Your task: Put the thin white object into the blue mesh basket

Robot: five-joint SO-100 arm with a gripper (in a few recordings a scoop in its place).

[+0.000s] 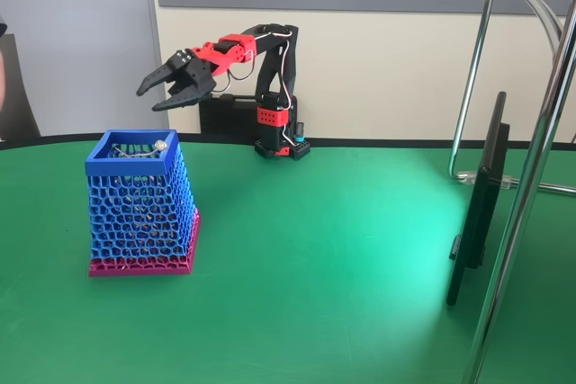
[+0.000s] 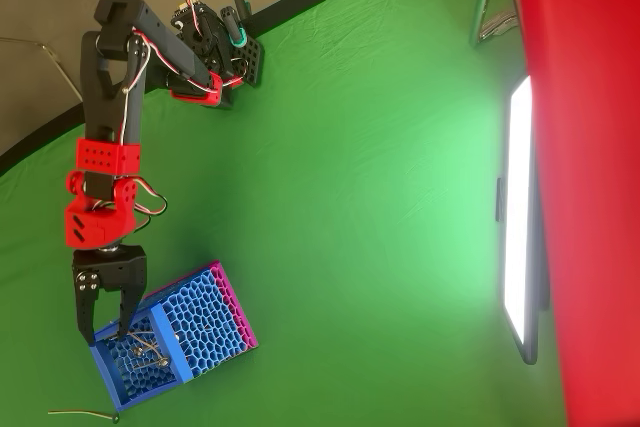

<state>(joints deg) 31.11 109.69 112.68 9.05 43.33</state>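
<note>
The gripper (image 1: 162, 94) hangs in the air with its two black fingers (image 1: 155, 81) spread apart and nothing between them; in the overhead view the fingertips sit over the near corner of the basket's mouth, while the fixed view shows them raised clear above and a little behind the rim. Behind the fingers comes the red wrist block, then the black arm (image 2: 105, 77) folding back to its base (image 1: 281, 146) at the far edge of the green table (image 1: 342, 258). The thin white object (image 1: 144, 151) lies inside the blue mesh basket (image 1: 142, 213), resting near the top just under the solid blue rim, its small shiny bead (image 1: 159, 144) catching light toward one corner; in the overhead view a pale stick is visible down inside the lattice. Judged from this, the placing itself looks done: the stick is in, the jaws have let go, and what seems left is for the arm to draw away. A dark flat screen (image 1: 477, 204) stands well apart, beside chrome stand tubes (image 1: 531, 177)
</note>
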